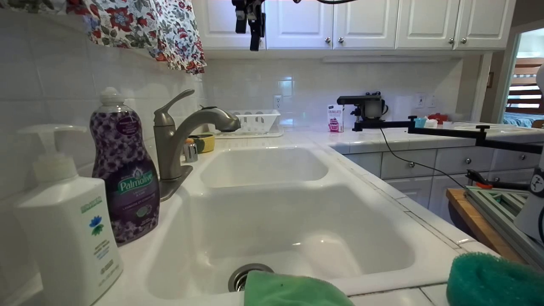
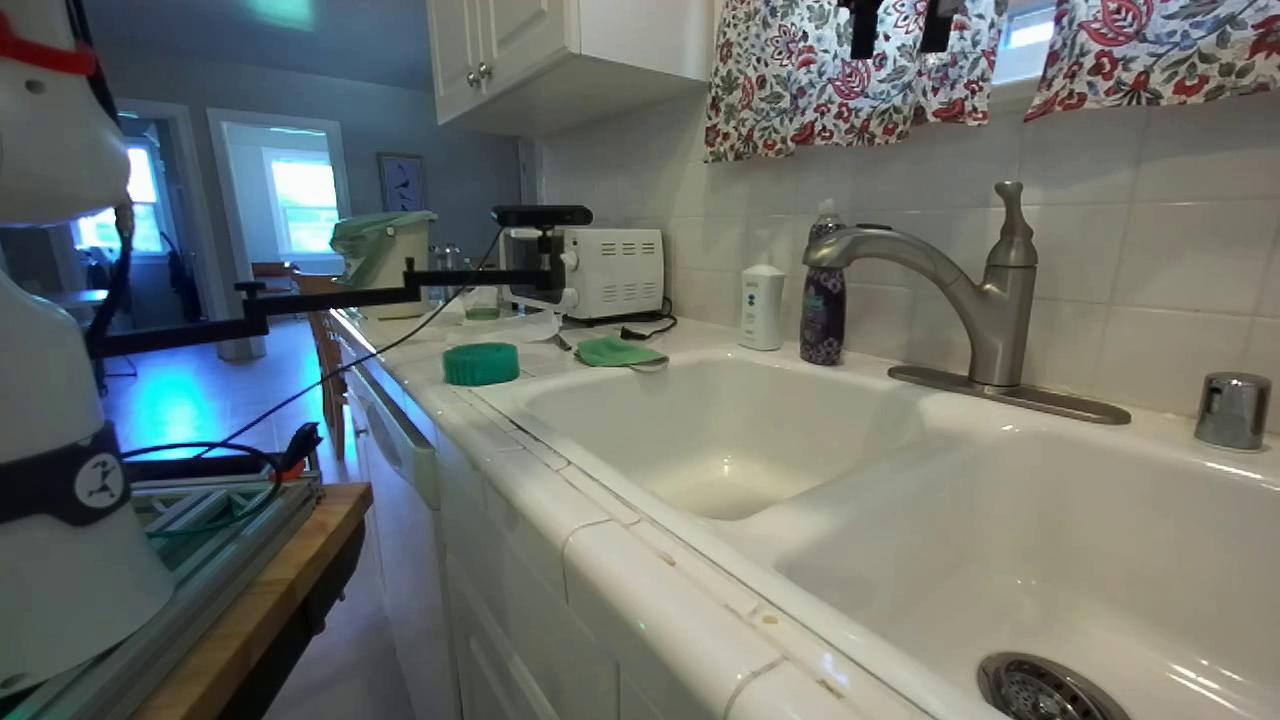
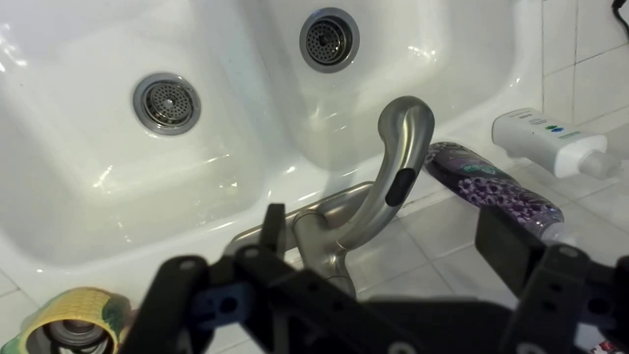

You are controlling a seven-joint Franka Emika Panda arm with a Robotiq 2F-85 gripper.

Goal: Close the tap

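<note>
The tap is brushed grey metal with an arching spout. It shows in both exterior views point(image 1: 168, 148) point(image 2: 1003, 330) and in the wrist view point(image 3: 405, 142). Its lever handle point(image 1: 175, 102) point(image 2: 1010, 225) is raised above the body, slanting up over the spout side. No stream shows under the spout. My gripper point(image 1: 250, 40) point(image 2: 900, 50) is open and empty, well above the tap and apart from it. In the wrist view the open fingers point(image 3: 390, 236) frame the tap's body and spout from above; the gripper's linkage hides the lever.
The purple soap bottle point(image 2: 823, 310) and white pump dispenser point(image 2: 762, 305) stand beside the tap. A chrome cap point(image 2: 1232, 410) and yellow holder point(image 3: 78, 314) are on its other side. A floral curtain point(image 2: 850, 80) hangs behind. The white double sink point(image 1: 297, 221) lies in front.
</note>
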